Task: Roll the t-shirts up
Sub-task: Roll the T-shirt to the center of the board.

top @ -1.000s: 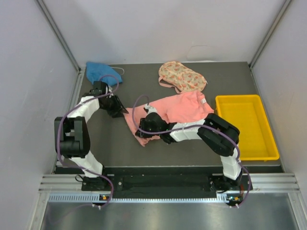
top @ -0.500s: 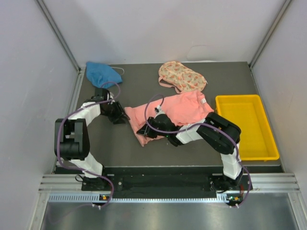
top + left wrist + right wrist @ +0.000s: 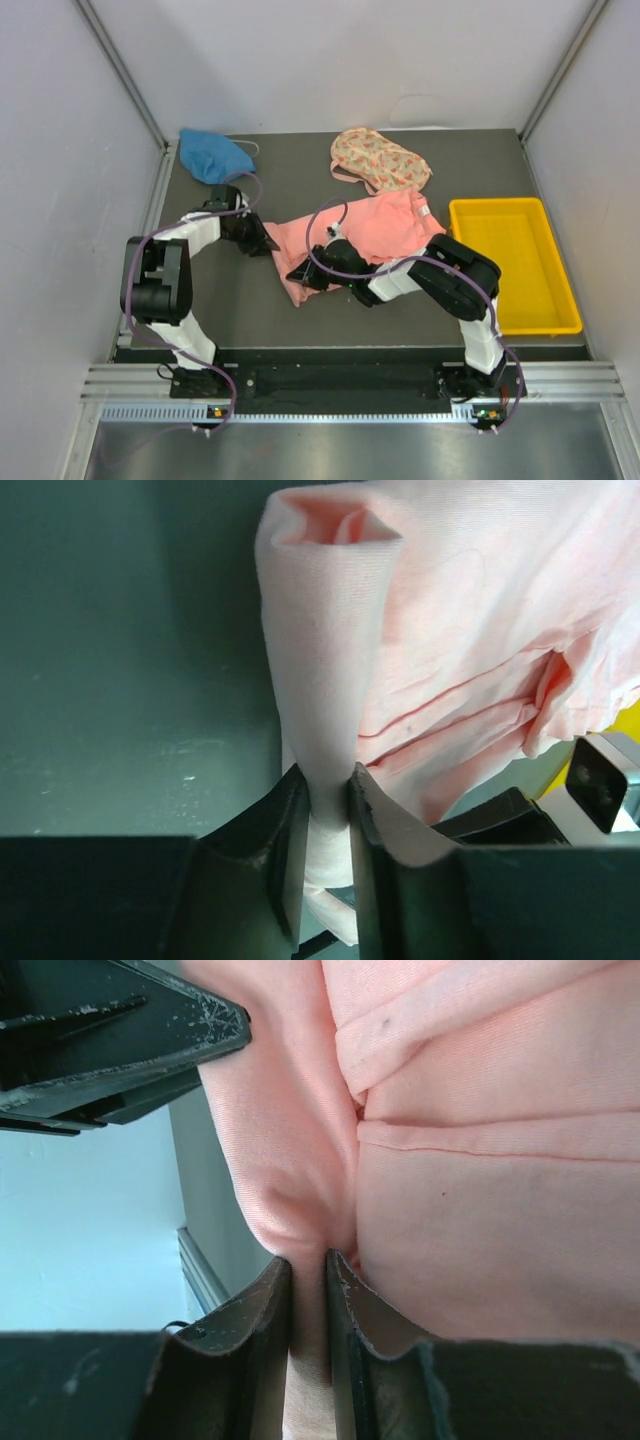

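A salmon-pink t-shirt (image 3: 378, 226) lies crumpled across the middle of the table, its left edge folded into a thick band (image 3: 325, 660). My left gripper (image 3: 268, 243) is shut on that folded edge at the shirt's upper left; the cloth fills the gap between its fingers (image 3: 327, 810). My right gripper (image 3: 298, 275) is shut on the same pink shirt (image 3: 480, 1160) at its lower left, with a fold pinched between its fingertips (image 3: 308, 1270). A blue t-shirt (image 3: 212, 155) is bunched at the back left. A floral t-shirt (image 3: 380, 160) sits at the back centre.
A yellow tray (image 3: 512, 262) stands on the right of the table. Metal frame rails (image 3: 160, 200) border the table left and right, and white walls enclose the cell. The two grippers work close together at the shirt's left side.
My left gripper has moved right from bare table onto the shirt's edge and closed on it. The right gripper stayed in place and closed on the lower left of the pink shirt.
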